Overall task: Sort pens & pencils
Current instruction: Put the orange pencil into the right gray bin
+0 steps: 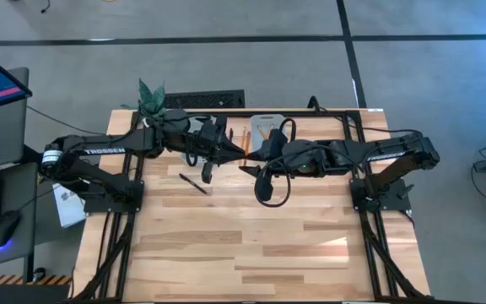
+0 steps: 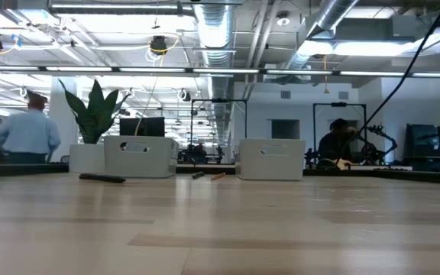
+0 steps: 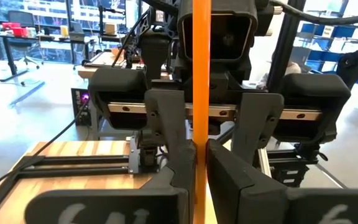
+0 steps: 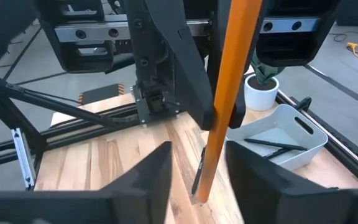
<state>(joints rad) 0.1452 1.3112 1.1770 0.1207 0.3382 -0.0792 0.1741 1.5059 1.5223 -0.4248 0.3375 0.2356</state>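
An orange pencil (image 3: 199,74) stands upright in the air above the table's middle, and my left gripper (image 3: 199,163) is shut on it. My right gripper (image 4: 197,163) faces it from the table's right. It is open, with one finger on each side of the pencil's lower end (image 4: 199,186), and a gap shows on both sides. A black pen (image 1: 194,182) lies flat on the table to the near left of the grippers. Another pencil (image 1: 245,135) lies on the table beside a white bin (image 1: 270,123). Neither gripper shows in the low view. My left gripper pinches the pencil's shaft (image 3: 199,140) between its two fingers, above the pencil's lower end. The fingers (image 4: 194,106) come in level from the table's left and lie across the pencil. The pencil is lifted clear and nearly upright, its lower end hanging below the fingers.
A second white bin (image 4: 284,134) with black pens in it stands at the back left, next to a potted plant (image 1: 150,97). Both arms meet over the table's far half. The near half of the wooden table (image 1: 251,253) is bare wood. People move in the room behind.
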